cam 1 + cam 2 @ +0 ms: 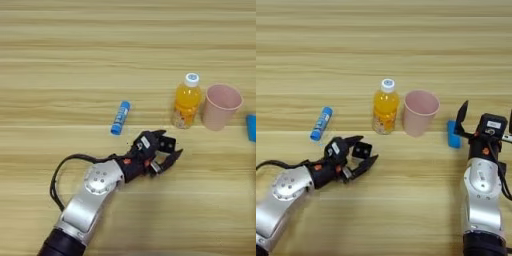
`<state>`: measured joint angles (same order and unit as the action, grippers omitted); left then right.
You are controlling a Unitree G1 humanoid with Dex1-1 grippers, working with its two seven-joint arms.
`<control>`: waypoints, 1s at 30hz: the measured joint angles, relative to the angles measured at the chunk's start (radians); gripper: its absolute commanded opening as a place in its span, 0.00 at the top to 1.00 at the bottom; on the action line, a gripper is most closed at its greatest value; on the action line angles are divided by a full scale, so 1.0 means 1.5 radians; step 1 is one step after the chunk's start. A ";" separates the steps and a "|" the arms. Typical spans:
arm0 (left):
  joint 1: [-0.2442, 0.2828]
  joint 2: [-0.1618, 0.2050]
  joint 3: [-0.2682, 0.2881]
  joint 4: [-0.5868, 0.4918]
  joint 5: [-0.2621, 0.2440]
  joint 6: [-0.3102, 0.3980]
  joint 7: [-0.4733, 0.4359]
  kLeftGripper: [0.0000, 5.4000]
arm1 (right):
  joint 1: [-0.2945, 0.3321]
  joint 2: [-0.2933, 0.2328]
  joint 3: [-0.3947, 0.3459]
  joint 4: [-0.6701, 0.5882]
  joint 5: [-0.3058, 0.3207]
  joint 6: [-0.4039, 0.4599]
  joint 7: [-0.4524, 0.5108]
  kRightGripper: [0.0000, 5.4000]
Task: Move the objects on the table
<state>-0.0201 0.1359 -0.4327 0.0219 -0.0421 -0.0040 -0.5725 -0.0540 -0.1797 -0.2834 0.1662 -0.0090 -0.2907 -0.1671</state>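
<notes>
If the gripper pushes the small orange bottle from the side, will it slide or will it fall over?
The orange bottle stands upright and is tall for its narrow base, so a push near the white cap would probably tip it; a low push may slide it. It looks nearly full, which likely makes it fairly heavy for its size. The pink cup stands close beside it and might be knocked.

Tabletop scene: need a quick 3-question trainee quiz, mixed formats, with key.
1. True or false: the left gripper holds a small black cube between its fingers.
2. Which stands directly beside the orange-drink bottle? A) pink cup B) blue-and-white tube C) right gripper
3. Fill in: the tube lies on the table to the bottle's ____ in the picture.

Key: 1 true; 2 A; 3 left.
</notes>
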 measured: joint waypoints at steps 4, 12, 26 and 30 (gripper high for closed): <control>0.005 0.006 -0.042 0.005 0.016 -0.009 -0.027 0.43 | 0.000 0.000 0.000 0.000 0.000 0.000 0.000 0.00; -0.005 0.004 -0.047 0.063 0.024 -0.005 -0.026 0.43 | 0.000 0.000 0.001 0.000 0.000 0.000 0.000 0.00; -0.038 -0.015 -0.009 0.146 0.042 -0.076 0.016 0.24 | 0.000 0.001 0.003 0.000 0.000 0.001 0.000 0.00; -0.038 -0.017 -0.003 0.146 0.041 -0.084 0.016 0.14 | 0.000 0.001 0.004 0.000 0.000 0.001 0.000 0.00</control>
<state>-0.0770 0.1101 -0.4368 0.2405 0.0193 -0.1305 -0.5492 -0.0540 -0.1781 -0.2778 0.1655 -0.0093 -0.2897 -0.1674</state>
